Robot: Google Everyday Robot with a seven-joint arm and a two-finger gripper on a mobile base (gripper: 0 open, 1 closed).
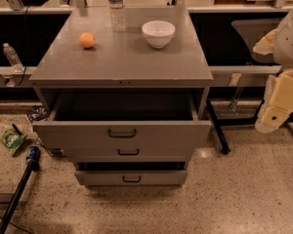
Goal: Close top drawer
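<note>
Approach stage: top drawer (78, 136) pulled well out below the tabletop (127, 60), gripper (276, 112) hanging far to its right, apart from it. Open or closed: open. Next, likely: reach the drawer's front and push straight in.

pale arm (289, 35) at right edge, gripper (272, 115) angled downward, touching nothing
</note>
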